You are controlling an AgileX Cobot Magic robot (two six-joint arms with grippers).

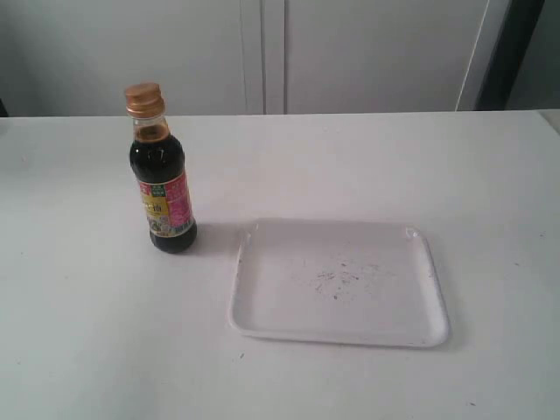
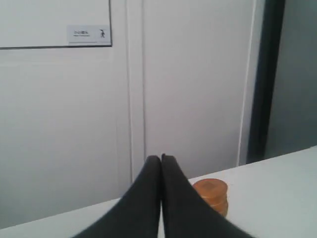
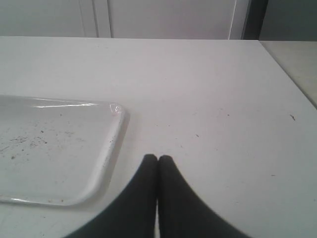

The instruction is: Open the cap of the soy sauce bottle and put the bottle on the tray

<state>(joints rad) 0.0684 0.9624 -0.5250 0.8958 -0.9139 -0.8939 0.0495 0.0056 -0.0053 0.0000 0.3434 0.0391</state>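
Note:
The soy sauce bottle stands upright on the white table, left of the tray, with a gap between them. Its golden-orange cap sits closed on the neck; the same cap peeks out beyond the black fingertips in the left wrist view. My left gripper is shut with nothing in it, short of the cap. My right gripper is shut and empty too, over bare table beside the tray's rim. Neither arm appears in the exterior view.
The white table runs back to pale cabinet doors. Its right edge shows in the right wrist view. Dark specks lie in the middle of the tray.

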